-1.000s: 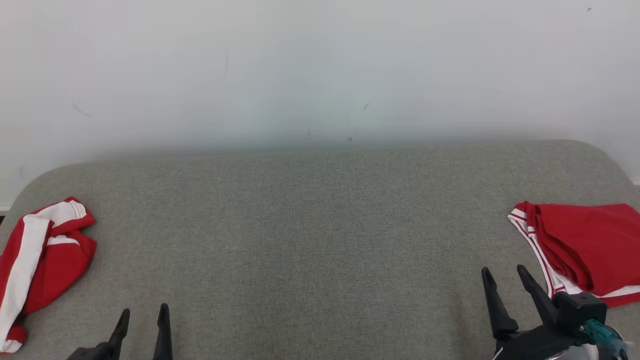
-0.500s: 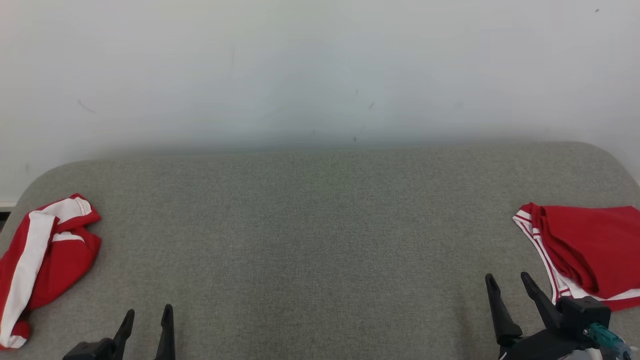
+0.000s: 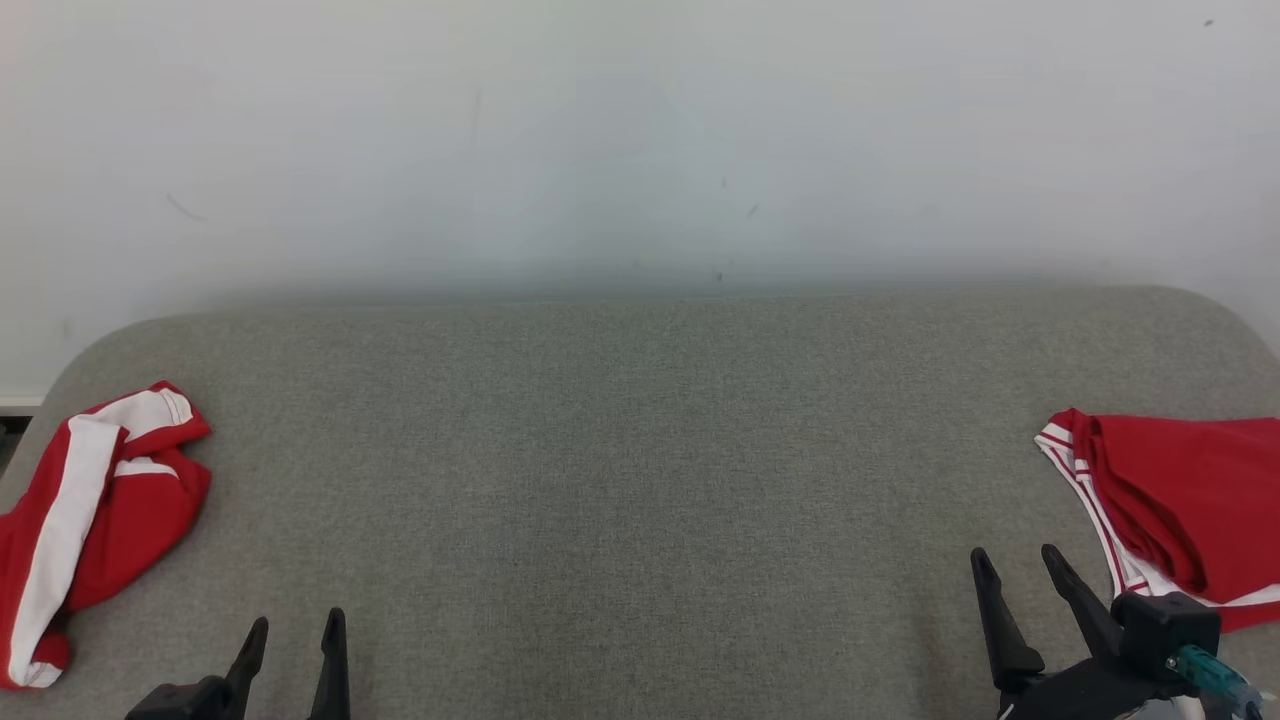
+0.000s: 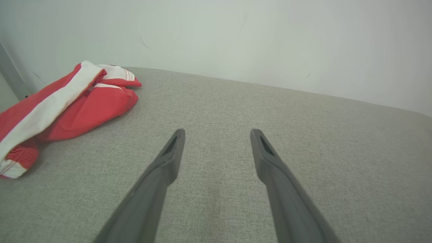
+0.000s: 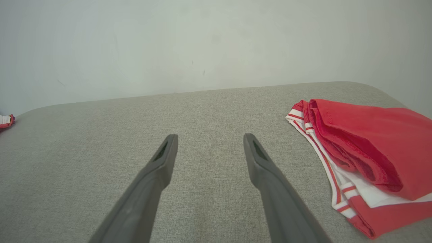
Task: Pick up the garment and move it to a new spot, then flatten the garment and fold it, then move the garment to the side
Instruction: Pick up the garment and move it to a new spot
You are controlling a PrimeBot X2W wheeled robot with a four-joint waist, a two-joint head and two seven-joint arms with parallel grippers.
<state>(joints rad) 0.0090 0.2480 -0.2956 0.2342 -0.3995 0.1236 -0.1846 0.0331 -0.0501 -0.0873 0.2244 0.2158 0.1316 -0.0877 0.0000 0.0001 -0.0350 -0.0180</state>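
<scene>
Grey woven surface (image 3: 640, 480) with rounded far corners, set against a plain pale wall (image 3: 640, 130). At its far left edge: crumpled garment (image 3: 100, 520), red with a broad white band, bunched and unfolded, resting on the fabric, held by nothing. At the far right edge, well apart from it: folded garment (image 3: 1190, 490), red with white striped trim, fairly neatly layered, partly cut off by the head view's border. Judged to be finished work set aside, and the crumpled piece the next for pickup. Left gripper (image 3: 298, 617) low at the near edge, near the crumpled piece but clear of it, fingers spread wide, nothing between them. Right gripper (image 3: 1013, 550) just beside the folded piece's near corner, not touching, likewise spread wide and empty. Since a second ago: slight drift of the whole head view, with wall marks and both garments displaced rightward together, put down to the camera turning and not to cloth moving. No change in either finger spread. Taken as a pause between cycles, with a reorientation toward the left-hand piece; pickup not yet begun. Broad stretch of grey fabric between the two pieces, ample for flattening and folding. A few faint scuffs on the wall.
</scene>
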